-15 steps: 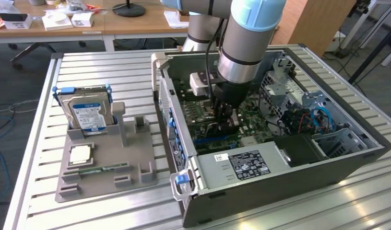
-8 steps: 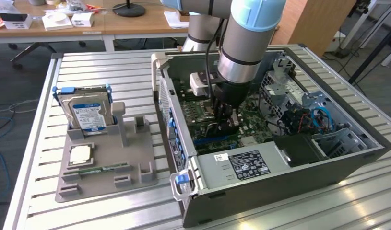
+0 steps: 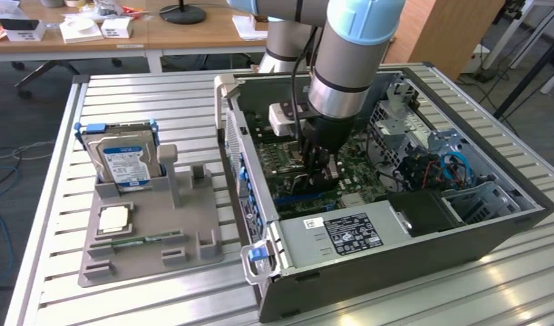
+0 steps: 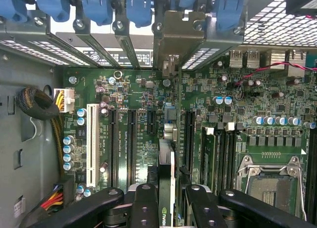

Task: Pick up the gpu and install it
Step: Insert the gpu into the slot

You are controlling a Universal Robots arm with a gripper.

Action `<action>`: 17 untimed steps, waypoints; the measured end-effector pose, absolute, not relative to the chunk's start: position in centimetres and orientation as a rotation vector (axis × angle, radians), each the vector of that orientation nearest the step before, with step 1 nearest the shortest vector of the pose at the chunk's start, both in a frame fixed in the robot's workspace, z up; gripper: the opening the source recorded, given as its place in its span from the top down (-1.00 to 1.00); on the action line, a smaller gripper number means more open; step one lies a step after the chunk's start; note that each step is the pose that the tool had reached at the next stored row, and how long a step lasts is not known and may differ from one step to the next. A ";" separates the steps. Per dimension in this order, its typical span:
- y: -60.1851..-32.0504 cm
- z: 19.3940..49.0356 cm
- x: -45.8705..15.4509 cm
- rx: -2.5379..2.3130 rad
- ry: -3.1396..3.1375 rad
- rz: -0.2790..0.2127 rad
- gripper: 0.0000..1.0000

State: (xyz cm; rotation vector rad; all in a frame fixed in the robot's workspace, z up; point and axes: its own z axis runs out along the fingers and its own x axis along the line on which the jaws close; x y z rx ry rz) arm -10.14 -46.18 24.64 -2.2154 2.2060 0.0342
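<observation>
**A:** An open computer case [image 3: 412,261] lies on its side on a slatted metal table [image 3: 149,95], its motherboard [image 3: 360,170] exposed and a labelled power supply [image 3: 344,234] at the near end.

**B:** And to the exterior view's left?

**A:** A grey holder [image 3: 168,261] beside the case carries a silver hard drive [image 3: 124,159] standing upright, a processor chip [image 3: 115,217] lying flat, and a green RAM stick [image 3: 141,239] just in front of the chip.

**B:** Closer in?

**A:** A white slot [image 4: 92,143] runs beside black ones. There is a metal-framed CPU socket [image 4: 270,181], and blue clips [image 4: 138,7] line the brackets.
</observation>
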 end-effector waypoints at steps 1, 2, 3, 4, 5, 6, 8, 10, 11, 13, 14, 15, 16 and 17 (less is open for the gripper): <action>-46.2 24.6 -10.1 -2.215 2.206 0.034 0.47; -46.2 24.6 -10.1 -2.215 2.206 0.034 0.47; -46.2 24.5 -10.1 -2.215 2.206 0.034 0.47; -46.2 24.5 -10.1 -2.215 2.206 0.034 0.47; -46.2 24.5 -10.1 -2.215 2.206 0.034 0.47; -46.2 24.5 -10.1 -2.215 2.206 0.034 0.47; -46.2 24.5 -10.1 -2.215 2.206 0.034 0.47; -46.2 24.5 -10.1 -2.215 2.206 0.034 0.47; -46.2 24.4 -10.1 -2.215 2.206 0.034 0.47; -46.2 24.4 -10.1 -2.215 2.206 0.034 0.47; -46.2 24.4 -10.1 -2.215 2.206 0.034 0.47; -46.2 24.4 -10.1 -2.215 2.206 0.034 0.47; -46.2 24.4 -10.1 -2.215 2.206 0.034 0.47; -46.2 24.4 -10.1 -2.215 2.206 0.034 0.47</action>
